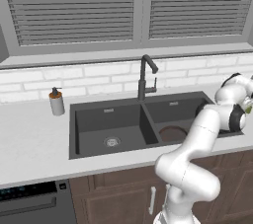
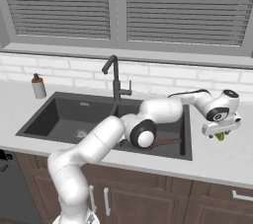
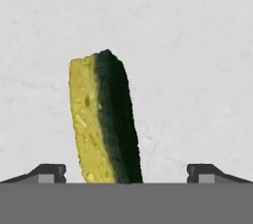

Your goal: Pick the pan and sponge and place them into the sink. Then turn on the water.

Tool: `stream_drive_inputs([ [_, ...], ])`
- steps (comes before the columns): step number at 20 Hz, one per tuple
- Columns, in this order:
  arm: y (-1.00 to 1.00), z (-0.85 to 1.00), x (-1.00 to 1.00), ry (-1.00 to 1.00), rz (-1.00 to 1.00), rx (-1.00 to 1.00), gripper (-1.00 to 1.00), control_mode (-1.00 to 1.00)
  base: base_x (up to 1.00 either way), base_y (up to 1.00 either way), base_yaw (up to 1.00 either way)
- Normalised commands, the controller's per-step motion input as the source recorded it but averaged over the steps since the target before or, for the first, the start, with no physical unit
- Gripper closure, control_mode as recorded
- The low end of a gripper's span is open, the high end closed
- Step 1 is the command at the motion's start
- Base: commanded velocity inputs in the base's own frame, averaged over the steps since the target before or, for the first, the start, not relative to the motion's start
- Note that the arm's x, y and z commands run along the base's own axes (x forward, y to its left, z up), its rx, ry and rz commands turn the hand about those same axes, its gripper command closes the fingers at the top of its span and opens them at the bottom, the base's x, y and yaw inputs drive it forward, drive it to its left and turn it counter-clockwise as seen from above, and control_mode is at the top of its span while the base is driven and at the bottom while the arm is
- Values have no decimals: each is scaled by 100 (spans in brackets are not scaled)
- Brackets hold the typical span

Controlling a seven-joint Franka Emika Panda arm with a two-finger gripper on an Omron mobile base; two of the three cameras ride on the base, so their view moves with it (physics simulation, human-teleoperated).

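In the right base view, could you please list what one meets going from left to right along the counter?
Soap bottle → large sink basin drain → faucet → pan handle in the small basin → end effector over the sponge.

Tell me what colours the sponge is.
The sponge is yellow-green with a dark green face, clearest in the hand view.
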Motion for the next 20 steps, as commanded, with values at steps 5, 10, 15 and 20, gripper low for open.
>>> stream_drive_inputs([
  [5, 31, -3, 0, -7, 0, 1, 100, -100, 0, 0, 0],
  [10, 87, -3, -43, -17, 0, 0, 100, -100, 0, 0, 0],
  [15, 44, -13, -47, -16, -1, 0, 100, -100, 0, 0, 0],
  [20, 63, 0, -20, -15, -1, 0, 100, -100, 0, 0, 0],
])
